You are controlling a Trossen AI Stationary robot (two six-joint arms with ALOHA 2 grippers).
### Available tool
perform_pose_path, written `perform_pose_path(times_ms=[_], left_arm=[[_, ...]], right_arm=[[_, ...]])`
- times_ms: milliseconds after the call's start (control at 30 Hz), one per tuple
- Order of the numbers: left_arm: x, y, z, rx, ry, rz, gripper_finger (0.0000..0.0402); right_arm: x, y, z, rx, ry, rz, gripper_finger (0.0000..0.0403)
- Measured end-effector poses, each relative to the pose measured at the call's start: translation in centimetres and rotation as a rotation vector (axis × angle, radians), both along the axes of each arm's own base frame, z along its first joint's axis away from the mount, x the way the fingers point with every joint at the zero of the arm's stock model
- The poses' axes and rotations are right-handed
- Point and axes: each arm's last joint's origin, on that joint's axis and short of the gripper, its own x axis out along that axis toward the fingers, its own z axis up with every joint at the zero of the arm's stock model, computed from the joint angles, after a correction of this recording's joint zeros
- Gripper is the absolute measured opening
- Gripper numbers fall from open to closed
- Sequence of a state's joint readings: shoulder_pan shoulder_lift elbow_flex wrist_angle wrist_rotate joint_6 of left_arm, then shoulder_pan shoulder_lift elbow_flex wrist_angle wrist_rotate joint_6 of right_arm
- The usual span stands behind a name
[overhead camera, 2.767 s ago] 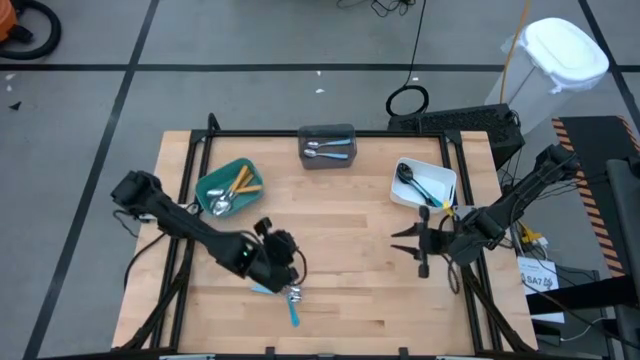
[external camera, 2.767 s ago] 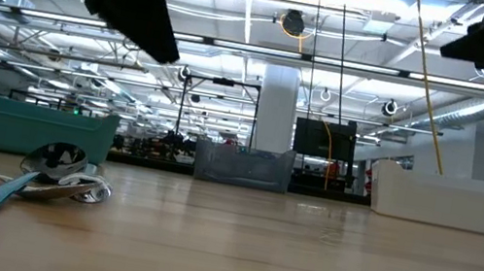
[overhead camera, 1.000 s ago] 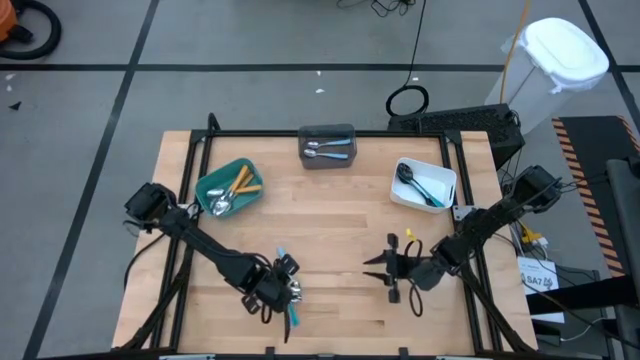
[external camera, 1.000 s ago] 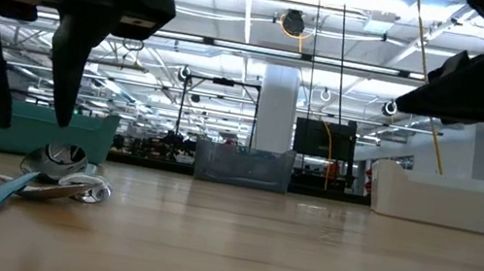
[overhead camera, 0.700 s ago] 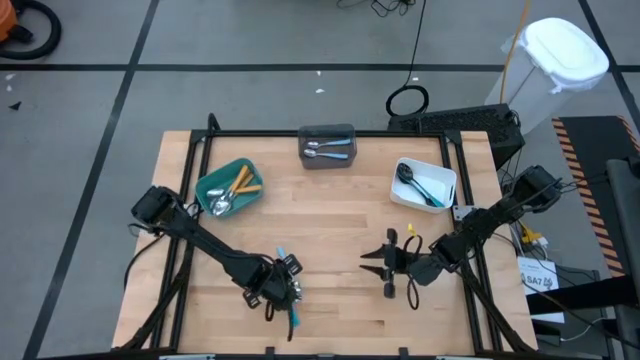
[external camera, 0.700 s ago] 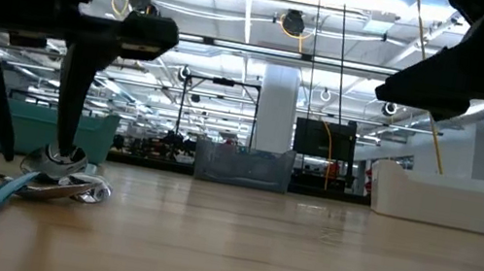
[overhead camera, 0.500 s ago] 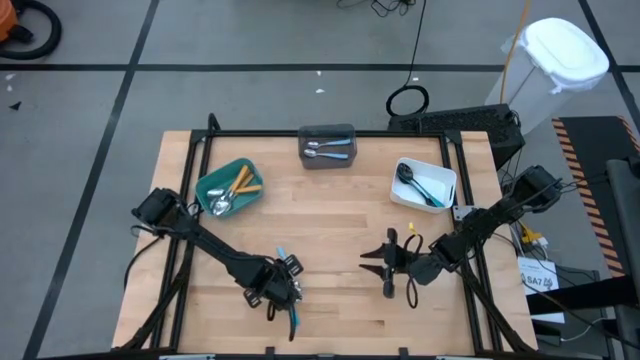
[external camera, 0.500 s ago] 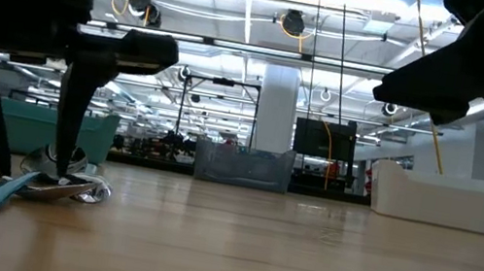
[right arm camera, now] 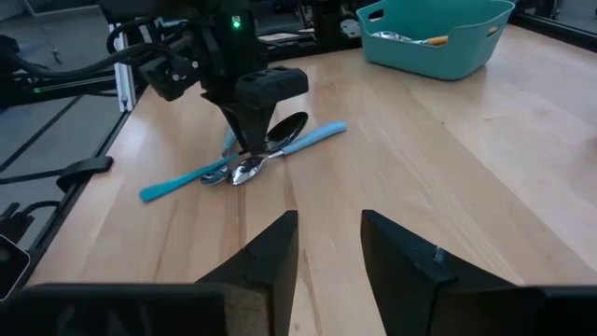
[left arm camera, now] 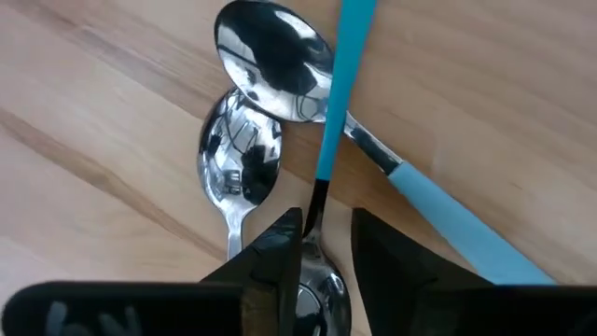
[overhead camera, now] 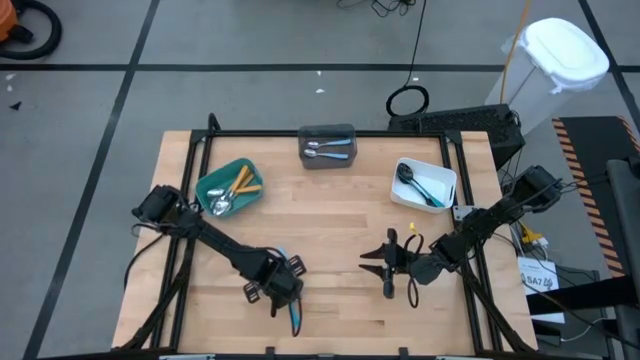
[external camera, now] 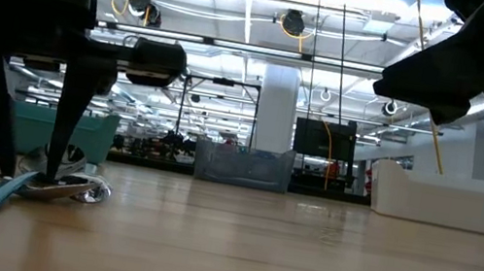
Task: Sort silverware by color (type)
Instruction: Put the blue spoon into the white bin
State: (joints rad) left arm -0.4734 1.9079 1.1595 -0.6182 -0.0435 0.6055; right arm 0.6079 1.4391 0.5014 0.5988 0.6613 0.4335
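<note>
Three pieces of silverware lie crossed near the table's front left: a blue-handled spoon [left arm camera: 270,56], another blue-handled spoon [left arm camera: 241,159] and a blue-handled piece with a dark neck [left arm camera: 340,75] lying over them. My left gripper [left arm camera: 326,238] points down over this pile [overhead camera: 296,322]. It is open, its fingertips down at the table [external camera: 27,173] on either side of the dark neck. My right gripper [overhead camera: 385,265] hovers open and empty over the table's middle right, facing the pile [right arm camera: 256,163]. My left gripper comes from above, pointing down, with one finger [left arm camera: 280,238] close beside the dark neck [left arm camera: 317,201] and the other [left arm camera: 378,243] a gap away. The fingers stand across the piece. The three pieces lie piled on the table. Whether a finger touches the neck, I cannot tell.
A teal bin [overhead camera: 228,187] with orange-handled pieces stands at the far left. A grey bin [overhead camera: 327,146] with silver pieces stands at the far middle. A white bin [overhead camera: 424,183] with a black spoon stands at the far right. Bare wood lies between the arms.
My left gripper has come down onto the pile and rolled about its own axis, so its fingertips now reach the table on either side of the dark-necked piece. The silverware has stayed where it was.
</note>
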Motion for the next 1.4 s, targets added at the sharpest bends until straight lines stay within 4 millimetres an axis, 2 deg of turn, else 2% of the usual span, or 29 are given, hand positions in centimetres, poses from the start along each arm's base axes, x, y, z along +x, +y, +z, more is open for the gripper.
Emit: perform_pose_path(times_ms=[500,1400], left_arm=[[1.1,1.3,0.0,-0.088,-0.003,0.053,0.0092],[1.5,1.4,-0.8,-0.125,0.014,0.050,0.0092]], right_arm=[[0.0,0.0,0.0,-0.004,0.001,0.000,0.0114],[0.0,0.0,0.0,-0.002,-0.001,0.000,0.0114]])
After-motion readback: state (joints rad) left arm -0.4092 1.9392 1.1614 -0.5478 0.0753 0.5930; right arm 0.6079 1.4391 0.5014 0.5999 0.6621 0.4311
